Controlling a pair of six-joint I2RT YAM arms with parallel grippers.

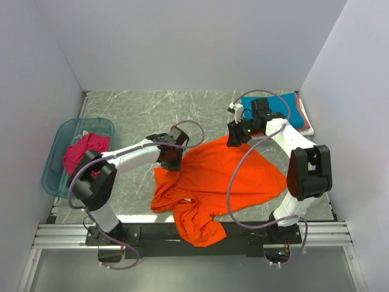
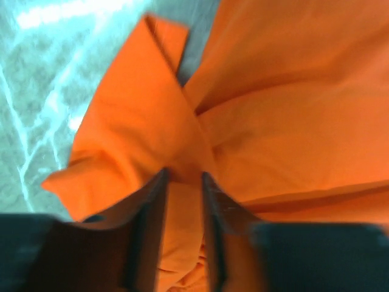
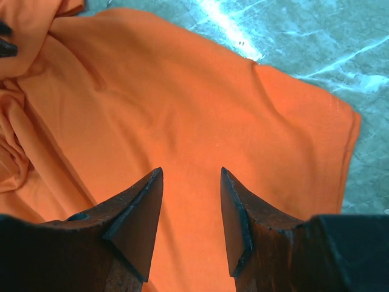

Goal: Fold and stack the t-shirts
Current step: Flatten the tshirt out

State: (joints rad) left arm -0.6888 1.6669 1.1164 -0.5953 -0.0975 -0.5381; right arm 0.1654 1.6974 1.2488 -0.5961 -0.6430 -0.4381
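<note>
The orange t-shirt lies spread and rumpled on the table's middle, one part hanging over the near edge. My left gripper is at the shirt's left edge. In the left wrist view it is slightly open and closing over the orange cloth. My right gripper is at the shirt's far edge. In the right wrist view it is open and empty just above flat orange cloth. A folded teal blue t-shirt tops a stack at the back right, with pink and white edges under it.
A translucent blue tub stands at the left with a magenta t-shirt in it. White walls close in on three sides. The marble tabletop shows bare at the back middle.
</note>
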